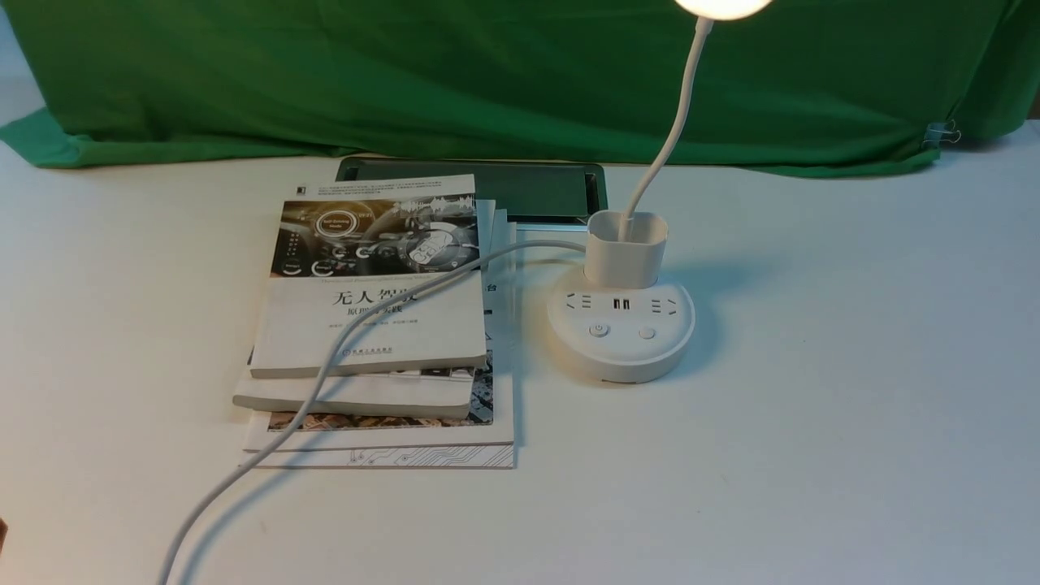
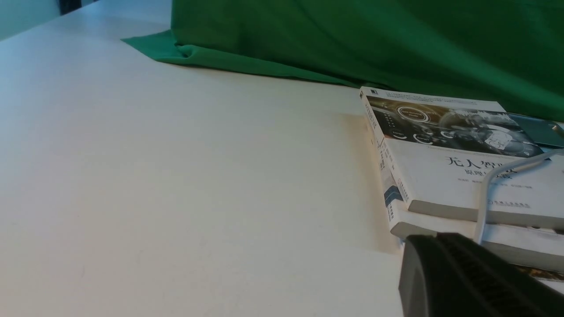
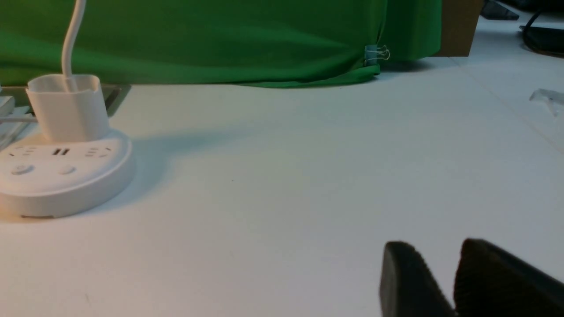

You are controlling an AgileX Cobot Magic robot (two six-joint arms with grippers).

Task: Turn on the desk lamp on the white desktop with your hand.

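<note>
Front view shows us the desk lamp [image 1: 620, 325] glowing on the worktop [image 1: 812, 455]. Our right gripper [image 3: 440, 281] hovers empty, jaws slightly apart; the left gripper's [image 2: 462, 273] jaws are shut.

The white desktop [image 1: 812, 422] carries the desk lamp [image 1: 621, 329] near its middle, a stack of books [image 1: 378, 341] just beside it, a white cable [image 1: 244, 479], and green cloth [image 1: 487, 81] along the far edge.

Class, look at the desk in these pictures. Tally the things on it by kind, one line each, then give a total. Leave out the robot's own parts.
Books in the stack: 4, as far as the edges show
Desk lamp: 1, head glowing
White cable: 1
Dark tray: 1
Green cloth: 1
Binder clip: 1
Total: 9
</note>
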